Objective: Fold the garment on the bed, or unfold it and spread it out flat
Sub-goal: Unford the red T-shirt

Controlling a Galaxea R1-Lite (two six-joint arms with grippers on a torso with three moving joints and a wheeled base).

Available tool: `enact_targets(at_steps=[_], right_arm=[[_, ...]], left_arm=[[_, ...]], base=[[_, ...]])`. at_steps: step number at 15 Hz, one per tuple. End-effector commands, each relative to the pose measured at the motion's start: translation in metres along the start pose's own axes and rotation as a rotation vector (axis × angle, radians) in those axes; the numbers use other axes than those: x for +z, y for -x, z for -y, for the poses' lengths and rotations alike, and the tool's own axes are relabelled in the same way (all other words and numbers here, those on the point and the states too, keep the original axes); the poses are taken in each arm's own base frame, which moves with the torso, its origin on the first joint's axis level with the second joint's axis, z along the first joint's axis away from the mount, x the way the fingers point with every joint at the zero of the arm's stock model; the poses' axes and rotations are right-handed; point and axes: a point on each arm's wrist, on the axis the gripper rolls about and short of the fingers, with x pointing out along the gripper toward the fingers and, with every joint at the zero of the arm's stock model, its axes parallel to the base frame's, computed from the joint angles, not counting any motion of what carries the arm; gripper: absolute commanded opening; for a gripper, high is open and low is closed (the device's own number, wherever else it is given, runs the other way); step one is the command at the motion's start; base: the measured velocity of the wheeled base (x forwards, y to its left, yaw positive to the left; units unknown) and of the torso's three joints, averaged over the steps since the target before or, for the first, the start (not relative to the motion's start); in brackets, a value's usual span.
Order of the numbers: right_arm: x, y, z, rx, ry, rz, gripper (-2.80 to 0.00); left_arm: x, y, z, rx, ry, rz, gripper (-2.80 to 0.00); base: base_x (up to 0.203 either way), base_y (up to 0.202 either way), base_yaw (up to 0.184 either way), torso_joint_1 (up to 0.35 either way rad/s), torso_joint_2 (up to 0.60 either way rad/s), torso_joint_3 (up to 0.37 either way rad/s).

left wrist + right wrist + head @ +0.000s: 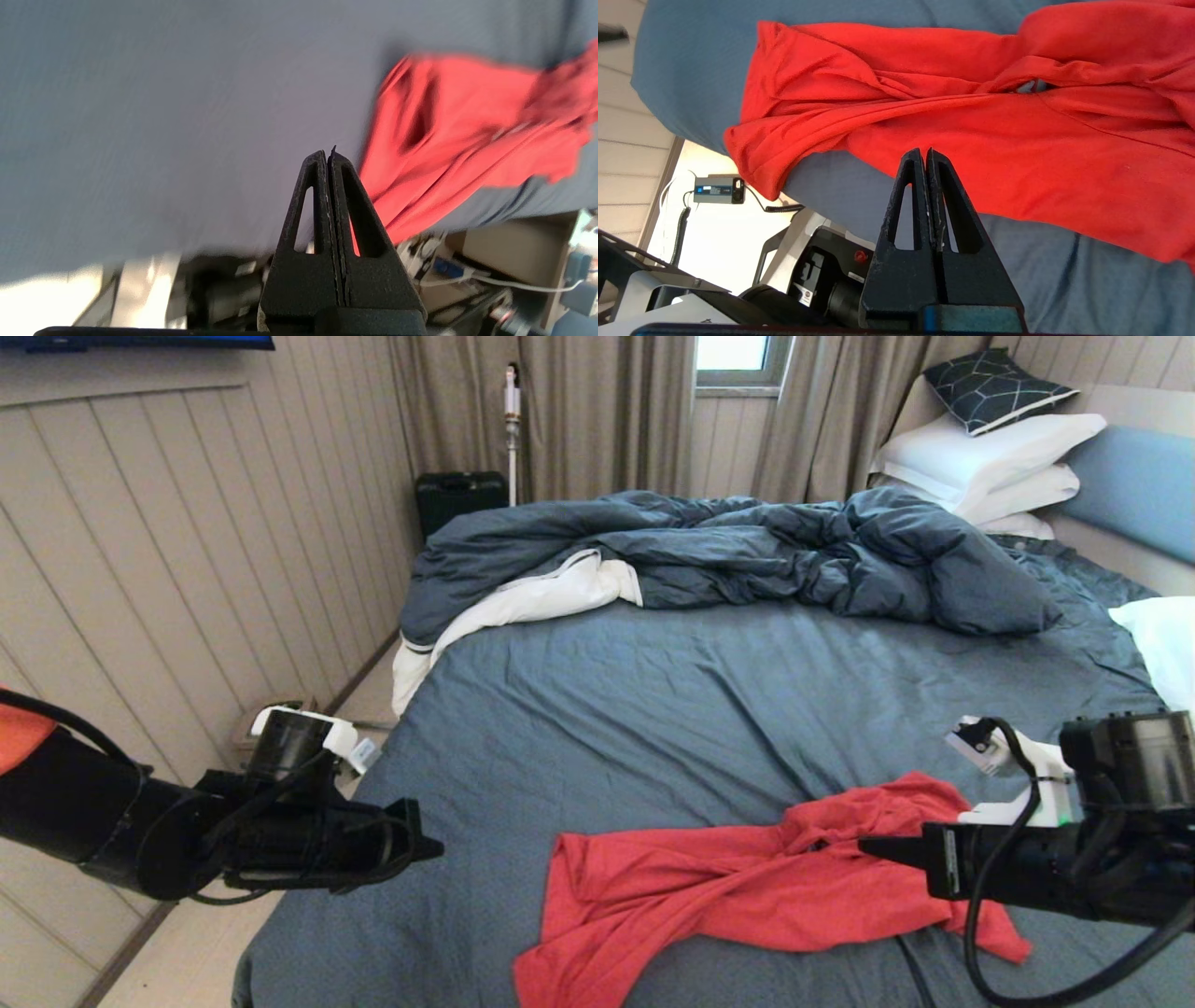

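Note:
The red garment (747, 887) lies crumpled and twisted on the slate-blue sheet of the bed (653, 709), near its front edge; no lettering shows. My left gripper (431, 847) hovers over the bed's left front corner, apart from the garment, shut with nothing between its fingers. In the left wrist view the shut left gripper (328, 153) points at bare sheet, the garment (467, 135) off to one side. My right gripper (868, 846) is shut and empty, just above the garment's right part. The right wrist view shows the right gripper (923, 154) over the red garment (971, 102).
A rumpled dark blue duvet (747, 555) with white lining lies across the far half of the bed. White pillows (990, 467) are stacked at the far right by the blue headboard (1139, 495). A panelled wall (187, 569) runs along the left; a black case (459, 497) stands beyond.

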Motion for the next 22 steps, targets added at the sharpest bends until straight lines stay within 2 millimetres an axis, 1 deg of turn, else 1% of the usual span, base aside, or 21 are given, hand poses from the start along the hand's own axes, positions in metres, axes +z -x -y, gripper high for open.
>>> enact_targets(at_steps=[1,2,3,7,8,11,13,15,17,18,19,20,22], right_arm=[[0.001,0.002,0.003,-0.009,-0.007,0.010,-2.80],[0.001,0.004,0.006,-0.019,-0.014,0.014,-2.80],[0.000,0.005,0.007,-0.026,-0.019,0.017,-2.80],[0.000,0.006,0.008,-0.001,-0.022,0.015,-2.80],[0.000,0.007,0.007,-0.001,-0.022,0.018,-2.80],[-0.004,0.014,0.004,-0.001,-0.020,0.031,-2.80],[-0.004,0.017,0.007,-0.012,-0.025,0.039,-2.80],[-0.004,0.019,0.006,-0.013,-0.025,0.046,-2.80],[-0.007,0.021,0.006,-0.007,-0.025,0.045,-2.80],[-0.007,0.023,0.005,-0.003,-0.024,0.050,-2.80],[-0.006,0.023,0.005,0.000,-0.024,0.051,-2.80],[-0.006,0.023,0.005,0.004,-0.022,0.054,-2.80],[-0.005,0.023,0.005,0.007,-0.021,0.056,-2.80]], left_arm=[[0.015,-0.014,0.010,-0.017,-0.012,0.001,-2.80],[0.023,-0.019,0.016,-0.018,-0.011,-0.009,-2.80],[0.026,-0.023,0.019,-0.006,-0.002,-0.034,-2.80],[0.026,-0.027,0.021,0.006,0.000,-0.046,-2.80],[0.028,-0.030,0.024,0.000,-0.008,-0.045,-2.80],[0.037,-0.046,0.044,-0.038,-0.023,-0.034,-2.80],[0.043,-0.052,0.051,-0.038,-0.020,-0.033,-2.80],[0.037,-0.049,0.051,-0.019,-0.021,-0.065,-2.80],[0.023,-0.045,0.050,0.008,-0.033,-0.086,-2.80],[0.017,-0.044,0.047,0.050,-0.050,-0.082,-2.80],[0.013,-0.045,0.044,0.096,-0.080,-0.068,-0.14],[0.011,-0.047,0.043,0.143,-0.105,-0.052,0.00],[0.001,-0.051,0.050,0.187,-0.145,-0.034,0.00]], base=[[0.000,0.000,0.000,0.000,0.00,0.000],[0.000,0.000,0.000,0.000,0.00,0.000],[0.000,0.000,0.000,0.000,0.00,0.000],[0.000,0.000,0.000,0.000,0.00,0.000],[0.000,0.000,0.000,0.000,0.00,0.000],[0.000,0.000,0.000,0.000,0.00,0.000],[0.000,0.000,0.000,0.000,0.00,0.000],[0.000,0.000,0.000,0.000,0.00,0.000],[0.000,0.000,0.000,0.000,0.00,0.000],[0.000,0.000,0.000,0.000,0.00,0.000],[0.000,0.000,0.000,0.000,0.00,0.000],[0.000,0.000,0.000,0.000,0.00,0.000],[0.000,0.000,0.000,0.000,0.00,0.000]])
